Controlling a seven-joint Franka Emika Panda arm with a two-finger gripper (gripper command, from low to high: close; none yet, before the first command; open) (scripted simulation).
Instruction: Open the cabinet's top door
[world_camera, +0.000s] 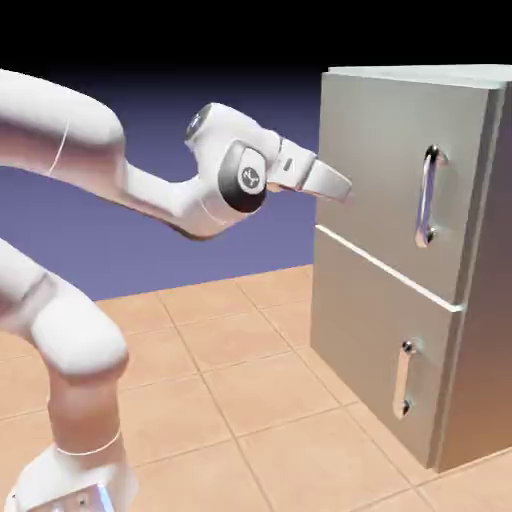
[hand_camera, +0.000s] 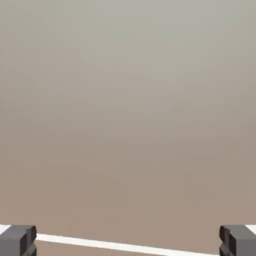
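- Tall boxy grey metallic cabinet (world_camera: 400, 250) stands on the tan tiled surface (world_camera: 230, 380), at the exterior view's right. Both stacked doors look shut.
- Top door (world_camera: 385, 170), the larger flat grey panel, carries a long vertical silver bar handle (world_camera: 429, 196) near its right edge.
- White arm's claw (world_camera: 338, 187) is tilted somewhat downward, at the door's left part, well apart from the handle.
- Claw released, fingers (hand_camera: 239, 241) spread wide, nothing between; hand view filled by grey metal.
- Step: approach. Next, likely shift toward the handle and straddle the bar.
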